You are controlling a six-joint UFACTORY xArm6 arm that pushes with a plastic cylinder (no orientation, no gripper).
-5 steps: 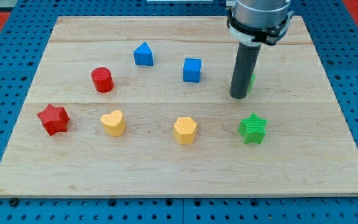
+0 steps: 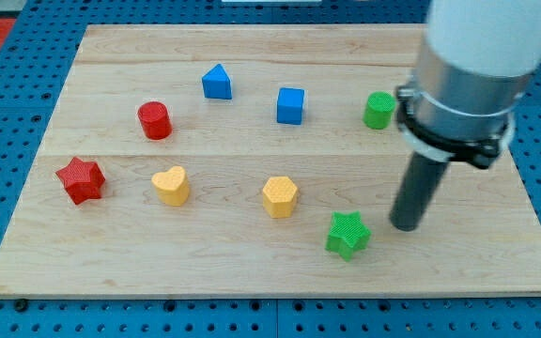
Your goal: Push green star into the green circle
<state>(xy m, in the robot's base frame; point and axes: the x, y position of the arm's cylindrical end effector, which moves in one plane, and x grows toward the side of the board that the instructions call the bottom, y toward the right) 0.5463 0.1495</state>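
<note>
The green star [image 2: 347,234] lies near the view's bottom, right of centre on the wooden board [image 2: 111,253]. The green circle [image 2: 378,110], a short cylinder, stands near the view's upper right. My tip [image 2: 406,226] rests on the board just to the right of the green star, a small gap apart. The circle is well above both, toward the view's top.
A blue triangular block [image 2: 217,82] and a blue cube [image 2: 290,105] sit near the top. A red cylinder [image 2: 155,120] and a red star [image 2: 81,180] are at the left. A yellow heart [image 2: 171,185] and a yellow hexagon [image 2: 280,196] lie in the middle row.
My tip moved from beside the green circle down and to the right of the star. The green star slid down and to the left. The green circle is now uncovered.
</note>
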